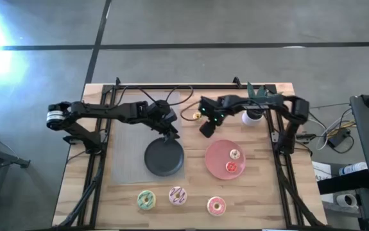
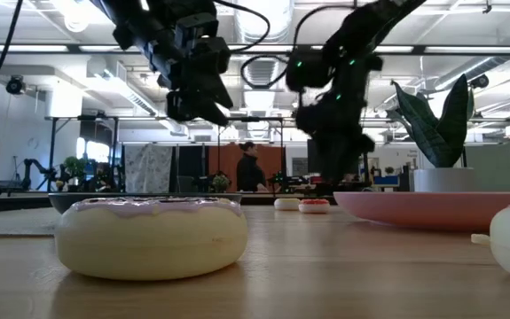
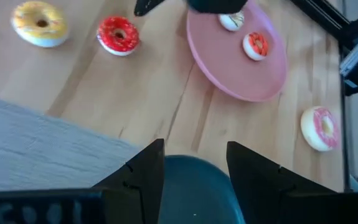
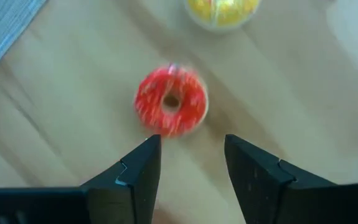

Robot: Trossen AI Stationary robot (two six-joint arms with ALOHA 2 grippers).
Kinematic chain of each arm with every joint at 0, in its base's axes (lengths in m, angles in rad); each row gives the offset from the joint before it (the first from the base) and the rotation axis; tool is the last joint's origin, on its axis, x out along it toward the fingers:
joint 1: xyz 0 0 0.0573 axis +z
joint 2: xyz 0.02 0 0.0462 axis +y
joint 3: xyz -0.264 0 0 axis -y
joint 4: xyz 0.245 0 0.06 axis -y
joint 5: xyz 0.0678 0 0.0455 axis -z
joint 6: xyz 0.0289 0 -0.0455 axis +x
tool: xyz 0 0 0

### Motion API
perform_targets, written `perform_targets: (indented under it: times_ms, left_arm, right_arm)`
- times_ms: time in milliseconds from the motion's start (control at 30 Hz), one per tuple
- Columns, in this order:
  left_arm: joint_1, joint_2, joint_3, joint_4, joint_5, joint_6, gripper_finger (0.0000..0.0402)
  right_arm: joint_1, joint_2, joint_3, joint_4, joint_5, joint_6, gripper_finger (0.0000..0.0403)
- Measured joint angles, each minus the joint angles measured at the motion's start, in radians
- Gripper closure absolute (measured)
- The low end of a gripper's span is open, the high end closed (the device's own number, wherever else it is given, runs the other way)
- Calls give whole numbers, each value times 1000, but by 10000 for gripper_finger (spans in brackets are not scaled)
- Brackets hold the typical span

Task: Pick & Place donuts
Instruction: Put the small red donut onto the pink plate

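Three larger donuts lie flat along the table's near edge: green [image 1: 146, 200], lilac with dark streaks [image 1: 178, 196] and pink [image 1: 216, 206]. Two tiny donuts [image 1: 235, 154] [image 1: 231, 167] lie on the pink plate [image 1: 213, 159]. A tiny red donut [image 4: 170, 101] and a tiny yellow one [image 4: 222, 9] lie on the wood near the far middle. My right gripper [image 4: 191, 155] [image 1: 206, 128] hangs open above the table, with the red donut just ahead of its fingertips. My left gripper [image 3: 194, 168] [image 1: 171, 131] is open over the far rim of the black plate [image 1: 165, 159].
A grey mat [image 1: 133, 138] lies under the black plate on the table's left half. A potted plant [image 1: 255, 102] stands at the far right. Black frame rails [image 1: 101, 160] [image 1: 280, 160] run along both sides. Bare wood shows between the plates and the near donuts.
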Motion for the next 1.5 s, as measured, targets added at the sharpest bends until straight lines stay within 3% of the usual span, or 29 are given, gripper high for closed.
perform_targets:
  times_ms: [500, 667, 800, 1000, 1300, 1500]
  left_arm:
    - [-1, -131, -5, -61, -158, -8, 255]
    - [-1, -132, -36, -61, -166, -11, 255]
    - [-1, -131, -77, -56, -169, -33, 255]
    - [-1, -130, -100, -52, -170, -50, 255]
    - [-1, -130, -99, 14, -171, -58, 255]
    - [0, -130, -99, 46, -171, -60, 255]
  right_arm:
    - [-85, 173, 76, 22, -136, -105, 248]
    - [-85, 196, 98, 5, -148, -120, 276]
    - [-86, 196, 108, -17, -159, -142, 320]
    - [-77, 125, 108, -101, -197, -188, 387]
    - [21, -65, 64, -277, -185, -132, 389]
    - [154, -108, -93, -225, -157, -2, 390]
